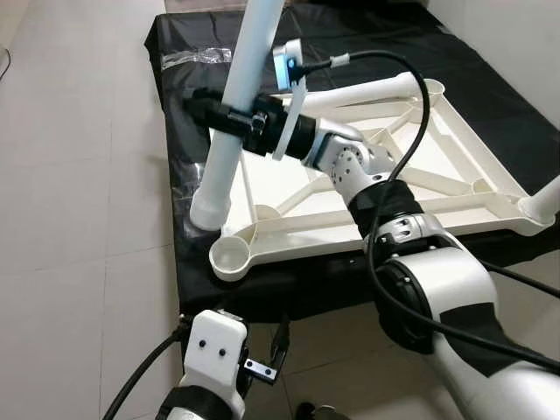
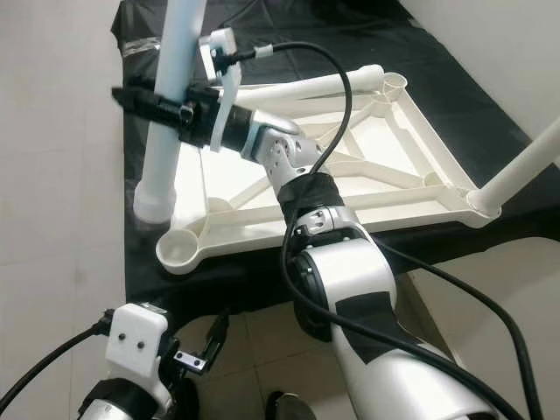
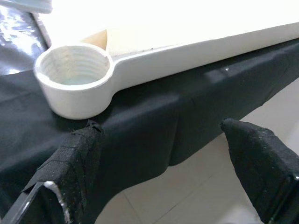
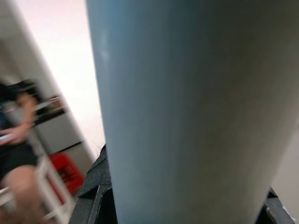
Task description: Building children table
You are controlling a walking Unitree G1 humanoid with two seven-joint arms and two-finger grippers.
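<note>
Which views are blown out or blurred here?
Left wrist view: the upturned white plastic tabletop is overexposed, its surface detail lost, while its round threaded leg socket stays sharp. Right wrist view: the pale blue table leg gripped by the right gripper is too close to focus, and the background is smeared. Both eye views: evenly lit and sharp.

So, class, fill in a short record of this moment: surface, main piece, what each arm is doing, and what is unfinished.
surface: black cloth spread over a raised table
main piece: white table frame lying upside down on the cloth
right gripper: shut on pale blue leg, held tilted, lower end near the frame's near-left corner
left gripper: open, low by the cloth edge
empty socket: near-left corner, threaded inside, no leg in it
</note>
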